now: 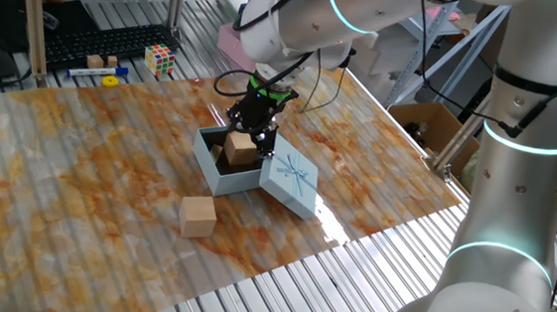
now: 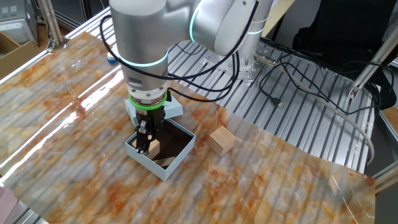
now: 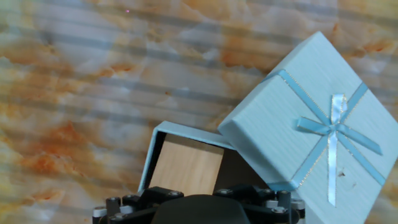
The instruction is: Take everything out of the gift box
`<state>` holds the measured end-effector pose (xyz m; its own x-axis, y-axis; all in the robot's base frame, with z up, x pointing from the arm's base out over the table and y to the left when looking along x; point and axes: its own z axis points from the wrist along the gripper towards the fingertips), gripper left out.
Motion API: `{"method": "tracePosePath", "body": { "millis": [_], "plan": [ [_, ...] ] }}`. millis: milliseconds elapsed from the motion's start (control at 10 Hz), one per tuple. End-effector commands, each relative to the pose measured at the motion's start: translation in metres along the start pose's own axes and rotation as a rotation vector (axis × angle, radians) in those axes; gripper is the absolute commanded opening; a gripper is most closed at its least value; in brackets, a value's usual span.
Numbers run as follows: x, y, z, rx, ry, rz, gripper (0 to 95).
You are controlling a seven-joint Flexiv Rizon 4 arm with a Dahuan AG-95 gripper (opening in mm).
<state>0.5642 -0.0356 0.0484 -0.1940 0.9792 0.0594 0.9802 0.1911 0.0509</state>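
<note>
The pale-blue gift box (image 1: 219,176) stands open on the marbled table, dark brown inside; it also shows in the other fixed view (image 2: 166,165) and the hand view (image 3: 186,130). Its lid (image 1: 289,182) with the ribbon bow leans on the box's right side (image 3: 317,118). Two tan wooden blocks sit in the box (image 3: 186,167). A third wooden block (image 1: 197,215) lies on the table outside the box (image 2: 221,140). My gripper (image 1: 256,136) reaches down into the box right at one inner block (image 2: 145,140). Its fingertips are hidden in the hand view, and I cannot tell how the jaws stand.
A Rubik's cube (image 1: 161,59), a small wooden block (image 1: 95,61) and a yellow piece (image 1: 111,81) lie at the far left by a keyboard. A pink box (image 1: 230,39) sits behind the arm. A brown carton (image 1: 428,123) stands off the table's right edge.
</note>
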Motion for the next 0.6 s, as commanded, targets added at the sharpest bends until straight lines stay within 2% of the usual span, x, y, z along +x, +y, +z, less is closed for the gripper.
{"method": "tracePosePath", "body": {
  "millis": [100,300,500,600],
  "plan": [
    [-0.0005,0.0002,0.0001,0.002,-0.001,0.004,76.0],
    [-0.0005,-0.0001,0.0037,-0.008,-0.007,0.003,76.0],
    [-0.0021,0.0038,0.0015,-0.011,-0.002,0.003,76.0],
    [-0.0022,0.0036,0.0027,-0.009,-0.021,-0.016,57.0]
  ]
}}
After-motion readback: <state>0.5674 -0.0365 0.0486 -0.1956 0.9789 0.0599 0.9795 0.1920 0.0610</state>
